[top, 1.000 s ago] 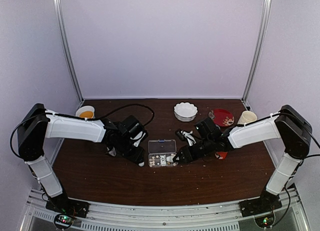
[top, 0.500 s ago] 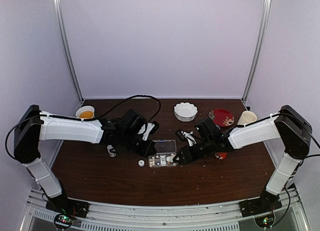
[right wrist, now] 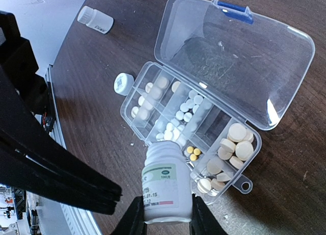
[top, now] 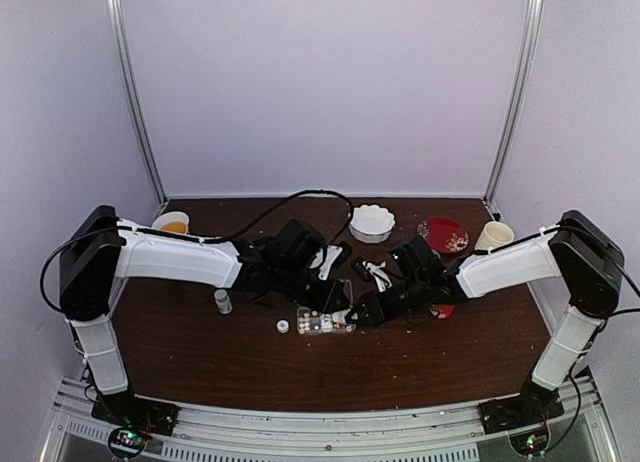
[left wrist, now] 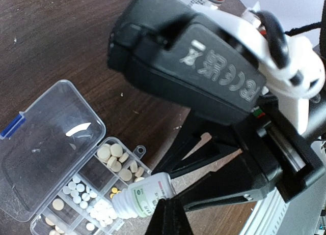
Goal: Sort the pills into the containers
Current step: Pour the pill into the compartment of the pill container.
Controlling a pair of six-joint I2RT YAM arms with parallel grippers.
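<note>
Top external view: brown bench (top: 200, 367) with both arms reaching to its middle. Left pincer (left wrist: 168, 215) hangs near the clear organizer box (top: 325, 320), clenched, with nothing between its jaws. Right pincer (right wrist: 166, 214) comes at the box from the opposite side, grasping a small white bottle (right wrist: 164, 181) tilted mouth-down over the box's compartments. Box lid (right wrist: 239, 57) lies swung open beside the grid. A second bottle (right wrist: 95, 19) rests well apart from the box, and a white cap (right wrist: 124, 84) lies just beside the box. Pills (right wrist: 237, 143), pale and whitish, sit in several compartments of the box. The smallest white ones lie under the tilted bottle's mouth.
</note>
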